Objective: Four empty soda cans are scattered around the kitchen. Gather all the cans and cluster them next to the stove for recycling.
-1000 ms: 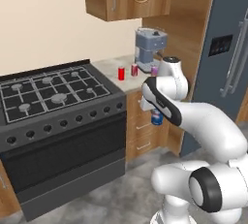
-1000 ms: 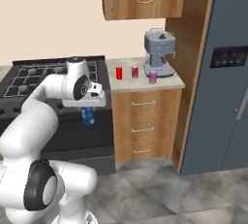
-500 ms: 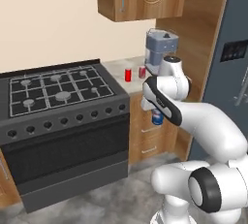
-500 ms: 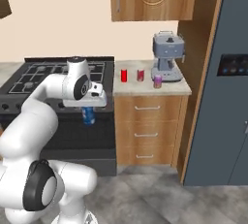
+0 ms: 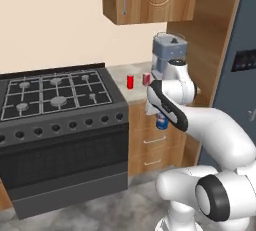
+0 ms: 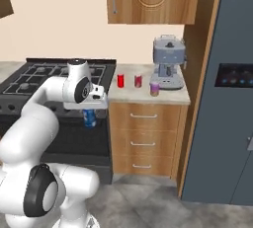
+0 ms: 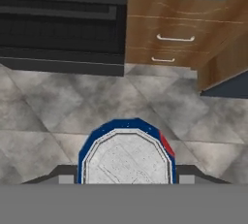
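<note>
Base view shifted since earlier frame, stove (image 5: 55, 95) now larger at left (camera move, cans unmoved) | gripper (image 6: 89, 118) clamped on blue-and-white can (image 6: 89, 118), centre-left of right view, before oven door | red can (image 6: 120, 80), reddish-pink can (image 6: 138, 81), lilac can (image 6: 154, 89) on counter (image 6: 173, 95) mid-frame, beside coffee machine (image 6: 168, 63)

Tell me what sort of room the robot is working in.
A home kitchen, by the look of it: a black gas stove with burners and knobs, wooden drawers under a counter that holds a coffee machine, and a tall dark fridge at the side.
</note>
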